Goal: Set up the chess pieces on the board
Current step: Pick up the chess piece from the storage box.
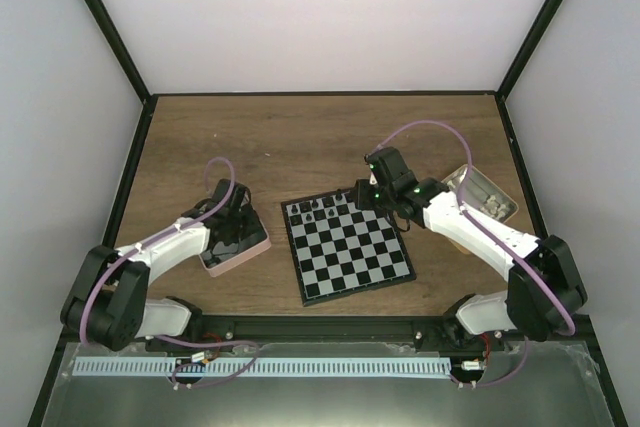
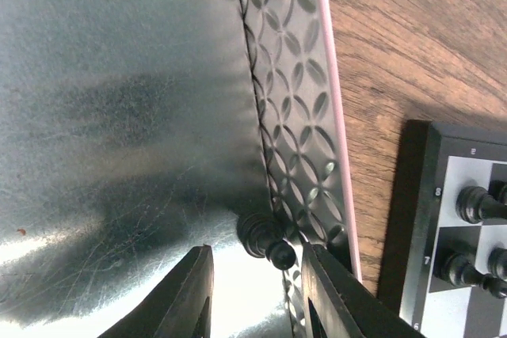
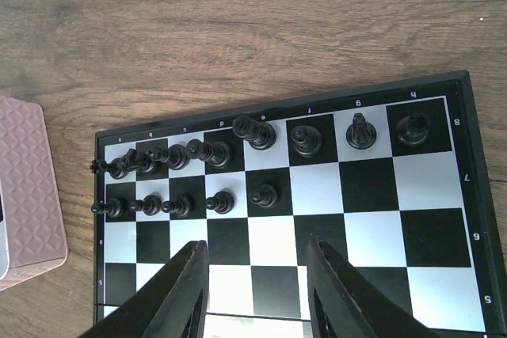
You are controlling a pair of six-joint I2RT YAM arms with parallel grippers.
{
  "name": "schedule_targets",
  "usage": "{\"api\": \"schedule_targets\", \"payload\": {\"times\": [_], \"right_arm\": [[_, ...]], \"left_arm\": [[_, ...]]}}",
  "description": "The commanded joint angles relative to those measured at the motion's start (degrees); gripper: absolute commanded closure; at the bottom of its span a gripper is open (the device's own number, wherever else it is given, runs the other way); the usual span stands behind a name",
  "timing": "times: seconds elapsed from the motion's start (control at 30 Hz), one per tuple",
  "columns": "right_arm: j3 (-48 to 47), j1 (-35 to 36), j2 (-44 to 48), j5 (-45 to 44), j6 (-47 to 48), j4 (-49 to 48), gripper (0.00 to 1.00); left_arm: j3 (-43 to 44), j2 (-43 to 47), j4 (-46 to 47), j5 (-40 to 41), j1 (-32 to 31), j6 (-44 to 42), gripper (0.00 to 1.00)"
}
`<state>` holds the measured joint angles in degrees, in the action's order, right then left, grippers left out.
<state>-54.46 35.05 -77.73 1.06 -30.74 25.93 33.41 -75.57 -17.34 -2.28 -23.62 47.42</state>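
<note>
Where the embossed metal tray rises, a black pawn rests.

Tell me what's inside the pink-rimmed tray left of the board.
One black chess piece rests on the shiny floor against the patterned wall of the tray, just ahead of the open left end effector. The left arm covers much of it from above, so more cannot be ruled out.

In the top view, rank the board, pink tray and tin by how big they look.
1. Board, clearly largest.
2. Pink tray and tin: look alike, each partly hidden, so no ranking.
</note>
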Motion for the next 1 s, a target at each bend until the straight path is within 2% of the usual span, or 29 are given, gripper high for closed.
{"api": "schedule_targets", "payload": {"times": [0.0,0.27,0.43,0.97], "right_arm": [[-0.12,-0.23,-0.25,-0.09,-0.20,-0.71,0.64],[0.27,-0.24,-0.38,0.33,-0.46,-0.72,0.64],[0.32,-0.18,-0.37,0.46,-0.71,-0.78,0.64],[0.78,-0.24,-1.02,1.31,-1.03,-1.62,0.65]], "left_arm": [[-0.58,-0.14,3.01,-2.16,0.41,-1.58,0.67],[-1.47,-2.38,5.08,0.06,0.59,-1.30,0.71],[0.16,-3.89,1.46,3.59,0.59,-0.27,0.75],[4.23,-4.12,-2.23,6.34,0.59,-2.63,0.84]]}}
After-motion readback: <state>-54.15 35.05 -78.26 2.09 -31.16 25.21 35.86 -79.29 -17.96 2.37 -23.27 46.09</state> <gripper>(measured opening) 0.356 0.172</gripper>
